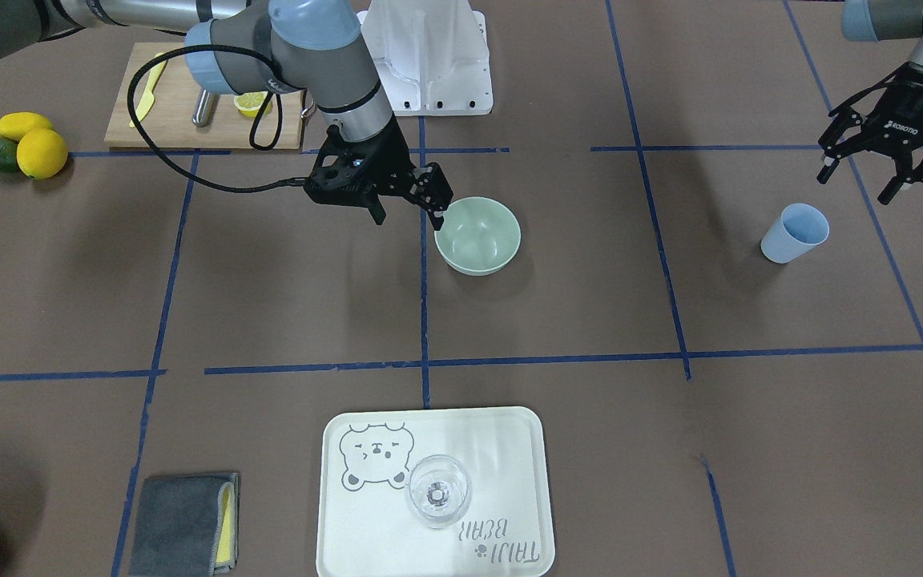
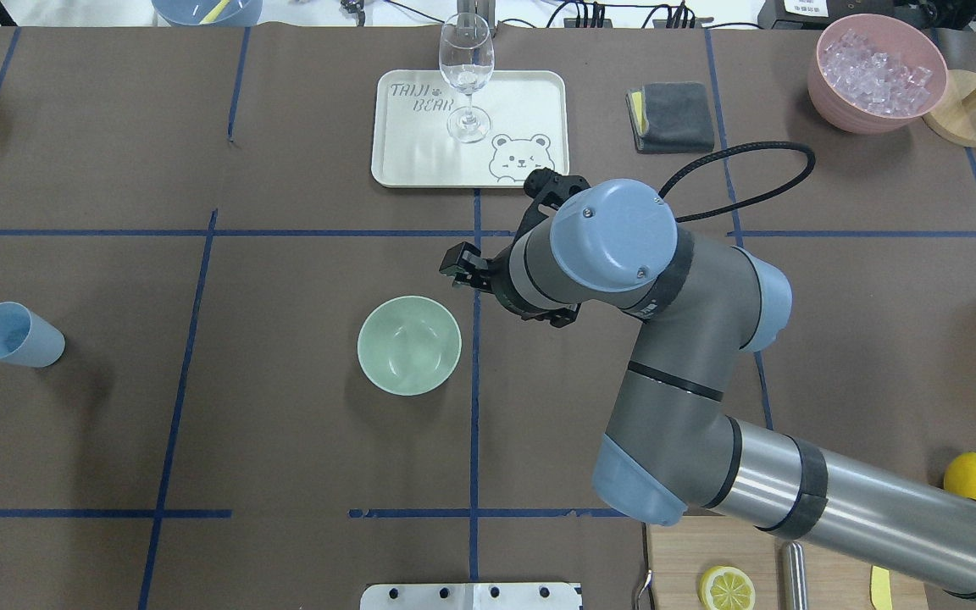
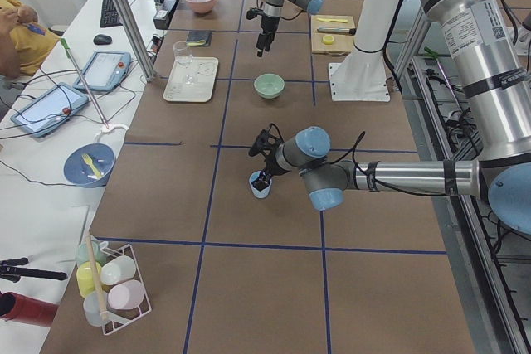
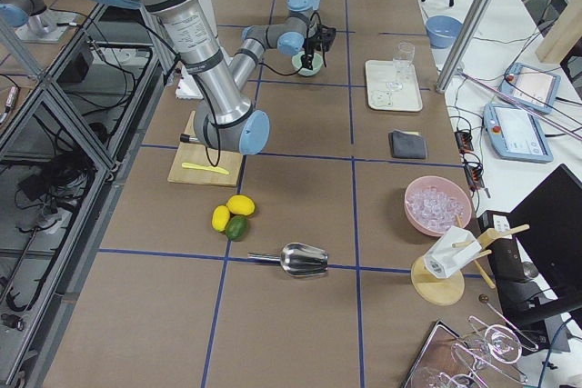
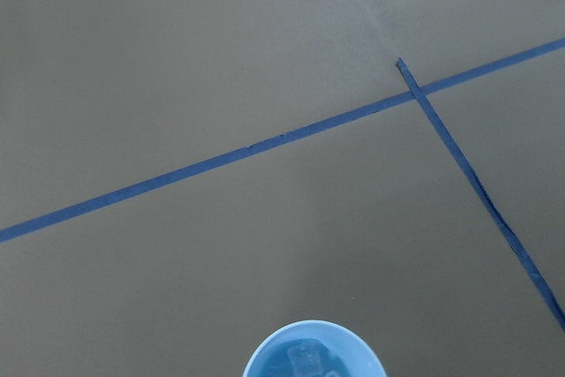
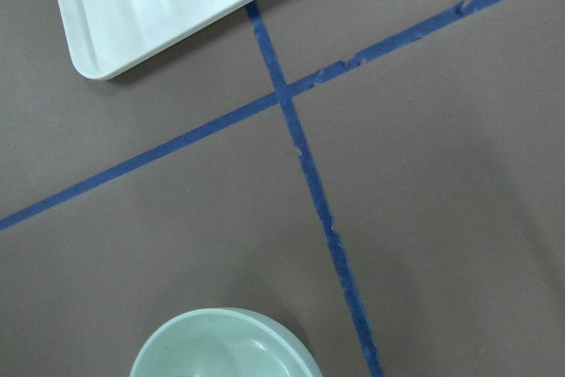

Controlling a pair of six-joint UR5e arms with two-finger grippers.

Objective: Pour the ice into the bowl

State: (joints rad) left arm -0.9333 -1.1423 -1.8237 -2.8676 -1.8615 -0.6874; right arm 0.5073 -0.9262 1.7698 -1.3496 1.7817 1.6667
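The pale sage-green bowl [image 1: 477, 235] stands empty near the table's middle; it also shows in the overhead view [image 2: 409, 345] and at the bottom of the right wrist view [image 6: 221, 346]. My right gripper [image 1: 409, 220] is open and empty, well above the table beside the bowl. A light blue cup [image 1: 794, 232] stands far to my left [image 2: 15, 335]. The left wrist view shows clear ice cubes [image 5: 307, 359] inside the cup [image 5: 265, 355]. My left gripper [image 1: 856, 186] is open and empty, hovering just above and behind the cup.
A white bear tray [image 2: 530, 93] with a wine glass [image 2: 466, 76] stands at the far side. A pink container [image 2: 831, 89] full of ice, a grey cloth [image 2: 674, 114], a cutting board [image 1: 181, 120], lemons [image 1: 41, 152] and a metal scoop [image 4: 300, 261] lie on my right.
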